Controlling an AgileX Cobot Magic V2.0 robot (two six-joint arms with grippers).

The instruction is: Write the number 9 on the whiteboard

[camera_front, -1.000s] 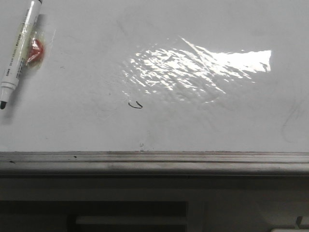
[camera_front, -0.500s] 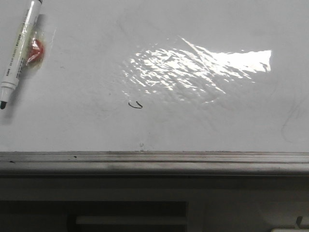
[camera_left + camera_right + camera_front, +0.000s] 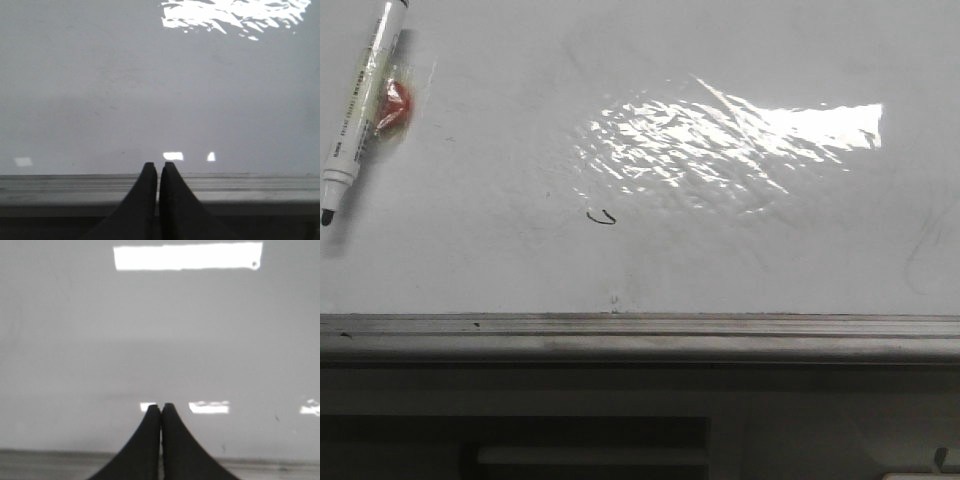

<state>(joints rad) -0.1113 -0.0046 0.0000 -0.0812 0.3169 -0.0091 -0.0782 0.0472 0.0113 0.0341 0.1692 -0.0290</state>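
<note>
A marker [image 3: 360, 110] is laid near the whiteboard's [image 3: 500, 270] far left corner, while both grippers [image 3: 158, 167] [image 3: 161, 407] are pressed together, empty.

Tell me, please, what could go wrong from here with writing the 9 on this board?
No 9 is on the whiteboard yet, and the marker lies uncapped at its far left, on a red item; it may roll or slip when grasped. Both the left gripper and the right gripper are shut, so either must open first. The small black squiggle could blur a figure drawn over it, and the glare patch may hide thin strokes.
</note>
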